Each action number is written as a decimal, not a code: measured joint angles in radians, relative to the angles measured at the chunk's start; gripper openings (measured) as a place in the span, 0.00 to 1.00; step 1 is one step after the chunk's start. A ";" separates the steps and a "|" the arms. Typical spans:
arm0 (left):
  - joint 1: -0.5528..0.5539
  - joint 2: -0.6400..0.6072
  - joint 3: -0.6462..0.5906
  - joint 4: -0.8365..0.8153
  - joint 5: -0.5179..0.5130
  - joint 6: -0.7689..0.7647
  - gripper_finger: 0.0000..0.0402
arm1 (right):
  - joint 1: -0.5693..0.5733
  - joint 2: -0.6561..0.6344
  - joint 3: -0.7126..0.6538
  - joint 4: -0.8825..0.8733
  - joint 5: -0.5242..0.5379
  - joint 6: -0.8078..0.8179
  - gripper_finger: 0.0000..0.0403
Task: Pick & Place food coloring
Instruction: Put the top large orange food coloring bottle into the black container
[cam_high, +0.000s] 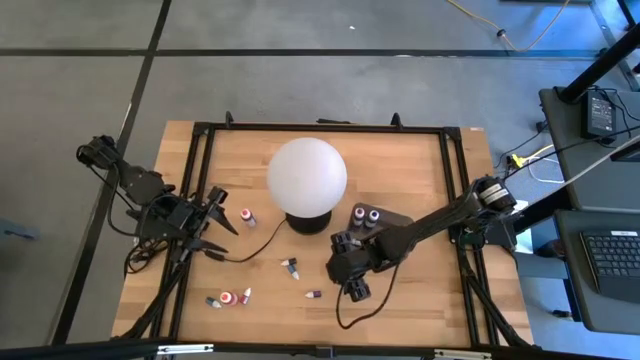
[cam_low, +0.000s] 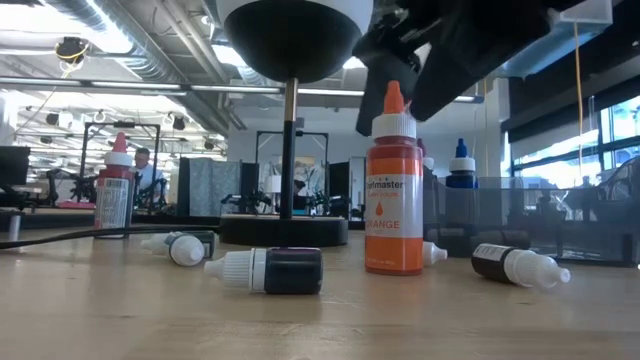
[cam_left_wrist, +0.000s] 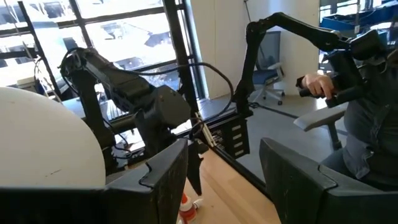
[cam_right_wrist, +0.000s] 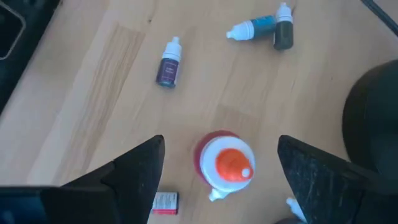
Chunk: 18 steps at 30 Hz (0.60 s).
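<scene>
An upright orange food coloring bottle (cam_right_wrist: 225, 163) with a pointed orange tip stands on the table (cam_low: 393, 195). My right gripper (cam_right_wrist: 221, 142) hangs open above it, one finger on either side, touching nothing; in the high view the gripper (cam_high: 342, 264) hides the bottle. Other small bottles lie scattered: a purple one (cam_right_wrist: 168, 68), a teal one (cam_right_wrist: 254, 27), a dark one (cam_low: 270, 270). A red bottle (cam_high: 247, 216) stands upright near my open left gripper (cam_high: 222, 222), which waits left of the globe.
The big white globe lamp (cam_high: 307, 173) stands mid-table on a dark base, its cord running left. A dark translucent tray (cam_high: 388, 220) beside it holds two bottles (cam_high: 368, 214). More bottles lie near the front edge (cam_high: 227, 298). A seated person (cam_left_wrist: 354, 106) shows beyond the table.
</scene>
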 joint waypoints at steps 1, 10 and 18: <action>0.000 0.000 0.000 0.000 0.000 0.000 0.49 | -0.001 0.001 0.000 -0.005 0.000 0.005 0.78; 0.000 0.000 0.000 0.000 -0.001 0.001 0.49 | -0.009 0.001 -0.002 -0.024 -0.011 0.024 0.63; 0.000 0.000 0.000 0.000 -0.002 0.003 0.49 | -0.014 0.001 -0.003 -0.026 -0.020 0.018 0.50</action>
